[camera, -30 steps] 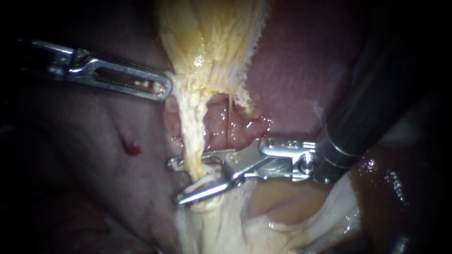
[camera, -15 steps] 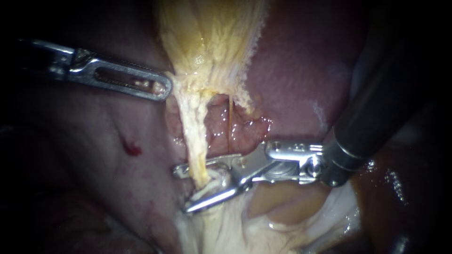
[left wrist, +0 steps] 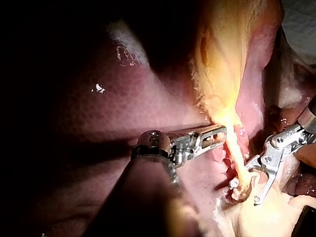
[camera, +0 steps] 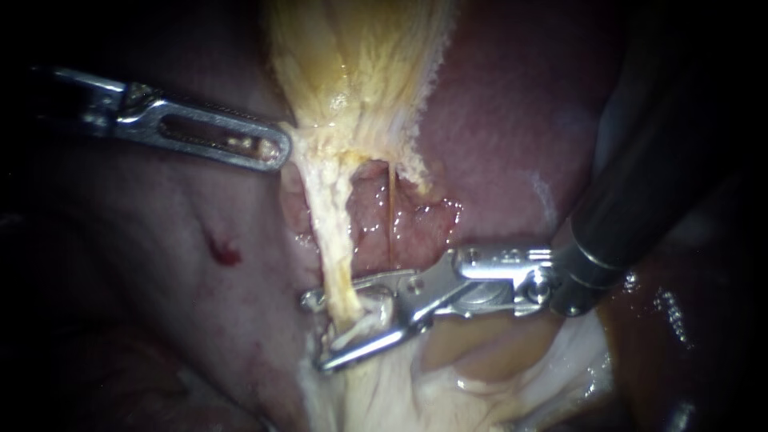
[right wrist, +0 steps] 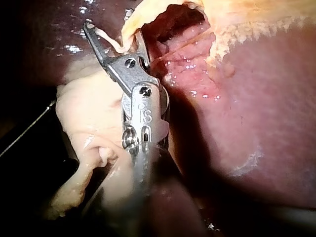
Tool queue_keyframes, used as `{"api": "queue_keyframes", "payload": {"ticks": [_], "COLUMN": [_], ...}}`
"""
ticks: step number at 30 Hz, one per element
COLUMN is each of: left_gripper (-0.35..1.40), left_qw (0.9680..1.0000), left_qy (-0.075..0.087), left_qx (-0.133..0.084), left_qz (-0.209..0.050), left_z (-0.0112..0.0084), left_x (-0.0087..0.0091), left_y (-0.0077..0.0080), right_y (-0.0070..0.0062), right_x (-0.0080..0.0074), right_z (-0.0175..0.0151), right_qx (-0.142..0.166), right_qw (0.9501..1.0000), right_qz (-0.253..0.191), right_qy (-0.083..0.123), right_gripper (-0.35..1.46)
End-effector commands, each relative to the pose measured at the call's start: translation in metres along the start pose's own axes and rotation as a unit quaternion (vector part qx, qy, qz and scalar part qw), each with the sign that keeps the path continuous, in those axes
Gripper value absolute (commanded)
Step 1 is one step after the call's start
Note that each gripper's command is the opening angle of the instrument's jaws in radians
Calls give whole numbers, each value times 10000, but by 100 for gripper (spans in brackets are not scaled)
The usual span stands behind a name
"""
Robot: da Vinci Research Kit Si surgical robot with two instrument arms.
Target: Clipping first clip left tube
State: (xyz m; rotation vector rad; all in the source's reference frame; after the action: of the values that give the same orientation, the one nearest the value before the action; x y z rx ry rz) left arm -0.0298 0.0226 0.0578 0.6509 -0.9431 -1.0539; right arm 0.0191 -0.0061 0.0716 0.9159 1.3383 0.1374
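The dark reddish-purple liver fills the background, and the pale yellow, fibrous gallbladder hangs down its middle. From the gallbladder's narrow neck the left tube, a cream-white stringy cord, runs straight down the endoscope view into pale tissue below. A much thinner amber strand lies just beside it, on the right.

The left instrument, a slim steel shaft with slotted jaws, is clenched on the edge of the gallbladder's neck, which looks drawn taut towards it.

The right instrument has steel jaws on a dark shaft. It is the nearer one and reaches in crosswise to the tube's long axis. Its jaws gape, one on either side of the tube's lower end. Closing squarely looks like what remains.
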Motion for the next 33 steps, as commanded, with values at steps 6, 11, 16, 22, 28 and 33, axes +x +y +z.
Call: {"api": "queue_keyframes", "payload": {"ticks": [6, 11, 16, 22, 28, 33], "left_gripper": [-35, -35, -35, -35, -35, -35], "left_qw": [10000, 10000, 10000, 10000, 10000, 10000], "left_qy": [0, 0, 0, 0, 0, 0], "left_qx": [0, 0, 0, 0, 0, 1], "left_qz": [0, 0, 0, 0, 0, 0], "left_z": [0, 0, 0, 0, 0, 0], "left_x": [0, 0, 0, 0, 0, 0], "left_y": [0, 0, 0, 0, 0, 0], "right_y": [1, 0, -4, -14, -19, -23], "right_x": [-12, -9, -2, 19, 27, 27], "right_z": [7, 7, 6, 6, 5, 4], "right_qx": [-3, -2, 73, 204, 283, 338], "right_qw": [9999, 9999, 10000, 9992, 9989, 9987], "right_qz": [-36, -29, 7, 146, 181, 201], "right_qy": [-117, -111, 53, 315, 341, 326], "right_gripper": [48, 48, 48, 48, 48, 48]}}
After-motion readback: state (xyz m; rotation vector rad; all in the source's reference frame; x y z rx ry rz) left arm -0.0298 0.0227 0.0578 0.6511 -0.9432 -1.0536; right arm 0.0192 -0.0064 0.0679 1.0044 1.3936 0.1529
